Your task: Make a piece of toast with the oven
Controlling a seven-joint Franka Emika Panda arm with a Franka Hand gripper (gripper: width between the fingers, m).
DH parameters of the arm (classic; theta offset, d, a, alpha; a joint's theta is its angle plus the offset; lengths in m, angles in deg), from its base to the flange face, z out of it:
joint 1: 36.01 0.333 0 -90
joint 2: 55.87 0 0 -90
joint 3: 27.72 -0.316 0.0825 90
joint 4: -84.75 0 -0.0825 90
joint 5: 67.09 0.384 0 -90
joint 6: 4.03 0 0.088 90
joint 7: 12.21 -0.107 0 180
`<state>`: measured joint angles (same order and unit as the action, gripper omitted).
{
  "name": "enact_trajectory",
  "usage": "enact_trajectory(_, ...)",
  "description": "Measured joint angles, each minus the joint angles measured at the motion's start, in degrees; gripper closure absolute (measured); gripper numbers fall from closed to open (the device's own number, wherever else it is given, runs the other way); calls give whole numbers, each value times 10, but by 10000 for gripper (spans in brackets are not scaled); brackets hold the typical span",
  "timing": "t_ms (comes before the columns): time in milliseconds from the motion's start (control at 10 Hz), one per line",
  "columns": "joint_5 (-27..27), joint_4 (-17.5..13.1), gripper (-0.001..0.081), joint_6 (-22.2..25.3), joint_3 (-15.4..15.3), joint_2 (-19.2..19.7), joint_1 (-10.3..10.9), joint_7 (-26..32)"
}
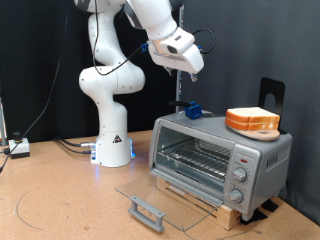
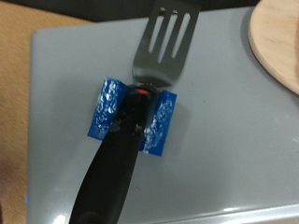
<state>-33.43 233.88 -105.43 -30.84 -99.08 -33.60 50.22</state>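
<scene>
The pale tan, brown-crusted slices of bread lie flat atop the silver boxy oven [image 1: 220, 160], whose glass door [image 1: 155, 200] hangs open onto the desk [image 1: 60, 205]. The gripper [image 1: 187, 72] hovers above a black-handled metal spatula [image 2: 149, 93]. Its jaws stand fully open.

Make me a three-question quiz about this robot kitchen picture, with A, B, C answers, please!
1. Where are the tan bread slices with orange-brown crust?
A. On top of the silver boxy toaster oven
B. On the wire rack inside
C. On the floor

2. How many round knobs does the oven front show?
A. One
B. Two
C. Five

3. How is the oven's glass door?
A. Shut
B. Missing
C. Open, lying flat in front

Answers:
1 A, the bread rests on the oven roof, near the exterior view's right.
2 B, two knobs stack beside the opening.
3 C, the glass door with its grey handle lies folded down.

The white robot's hand hangs above the oven, over a black-handled slotted metal spatula standing in a blue holder.
</scene>
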Motion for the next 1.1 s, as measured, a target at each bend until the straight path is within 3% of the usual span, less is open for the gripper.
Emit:
enact_trajectory(300,-4,88,-1,-73,-44,-119,-28,-69)
enact_trajectory(400,-3,85,-1,-62,-42,-115,-27,-64)
enact_trajectory(600,9,83,-1,-40,-48,-105,-33,-150)
enact_trajectory(800,35,92,-1,-71,-71,-104,-42,-224)
enact_trajectory(1100,49,92,-1,-73,-74,-96,-40,-227)
